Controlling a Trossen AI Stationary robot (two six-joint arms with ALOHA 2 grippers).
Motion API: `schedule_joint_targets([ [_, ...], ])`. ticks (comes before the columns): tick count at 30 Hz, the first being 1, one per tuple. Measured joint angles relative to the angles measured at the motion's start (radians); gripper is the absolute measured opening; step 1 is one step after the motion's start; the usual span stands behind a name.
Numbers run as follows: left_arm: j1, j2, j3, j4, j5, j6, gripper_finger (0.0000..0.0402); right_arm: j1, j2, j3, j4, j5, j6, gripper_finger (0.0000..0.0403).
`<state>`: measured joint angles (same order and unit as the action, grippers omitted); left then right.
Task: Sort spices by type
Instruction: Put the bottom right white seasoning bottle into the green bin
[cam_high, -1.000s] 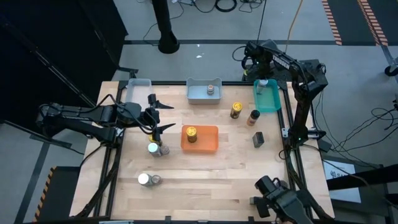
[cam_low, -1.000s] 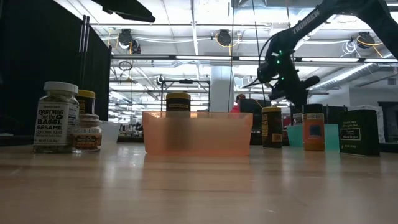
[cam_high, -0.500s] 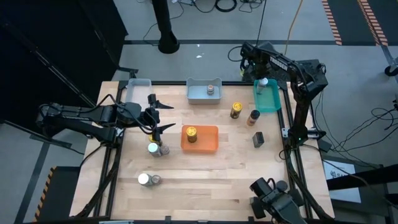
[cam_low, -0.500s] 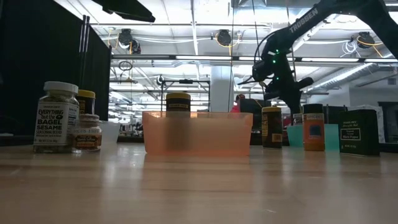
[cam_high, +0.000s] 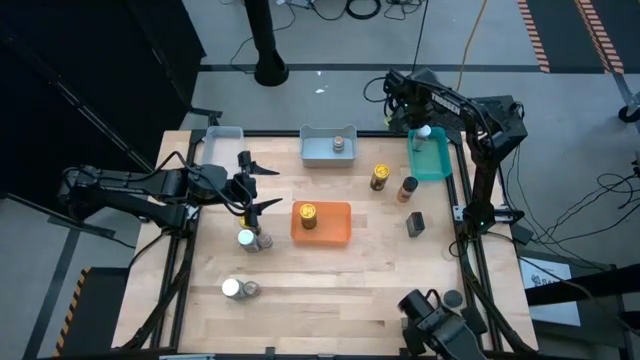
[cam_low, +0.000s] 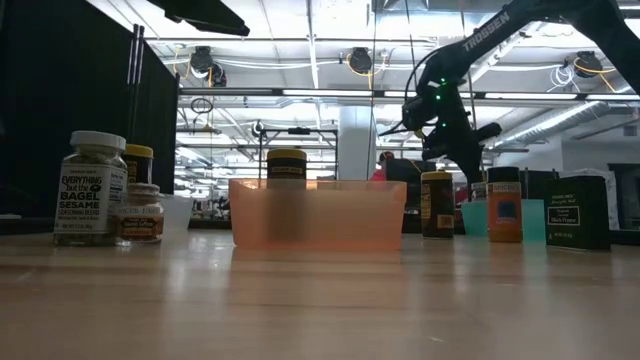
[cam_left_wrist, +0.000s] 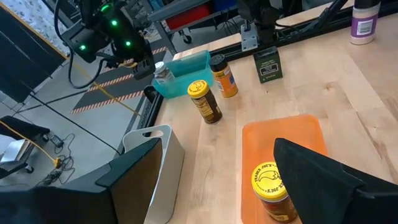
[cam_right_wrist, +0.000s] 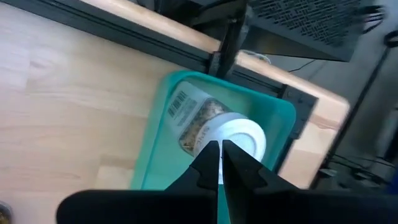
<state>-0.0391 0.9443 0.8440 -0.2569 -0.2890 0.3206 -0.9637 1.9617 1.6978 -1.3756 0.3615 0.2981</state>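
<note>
A white-lidded spice jar (cam_right_wrist: 211, 124) lies tilted in the teal tray (cam_high: 432, 158) at the table's far right. My right gripper (cam_right_wrist: 219, 149) hangs shut above the jar's lid, fingers pointing down, nothing between them. In the low view it stands a little above the tray (cam_low: 478, 215). My left gripper (cam_high: 256, 185) waits open above the table's left part, near two jars (cam_high: 253, 240). A yellow-lidded jar (cam_high: 308, 213) stands in the orange tray (cam_high: 335, 232). Another jar (cam_high: 340, 142) stands in the blue-grey tray (cam_high: 318, 152).
A yellow-lidded jar (cam_high: 380, 177), an orange-bodied one (cam_high: 407, 188) and a dark box (cam_high: 416, 223) stand right of the orange tray. A clear tray (cam_high: 222, 140) sits far left. Two more jars (cam_high: 240, 289) stand near the front left.
My right gripper, still shut, has drifted a little toward the table's left along the far edge, over the teal tray's far end. The jars and trays have not moved.
</note>
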Motion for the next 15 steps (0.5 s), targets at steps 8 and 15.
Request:
schedule_joint_targets([
  [8, 0.0, 0.0, 0.0, 0.0, 0.0, 0.0, 0.0316, 0.002, 0.009, 0.0, -0.006, 0.101, 0.036, 0.0],
  [15, 0.0, 0.0, 0.0, 0.0, 0.0, 0.0, 0.0316, 0.01, 0.022, 0.0, 0.0, 0.075, 0.035, 0.0],
])
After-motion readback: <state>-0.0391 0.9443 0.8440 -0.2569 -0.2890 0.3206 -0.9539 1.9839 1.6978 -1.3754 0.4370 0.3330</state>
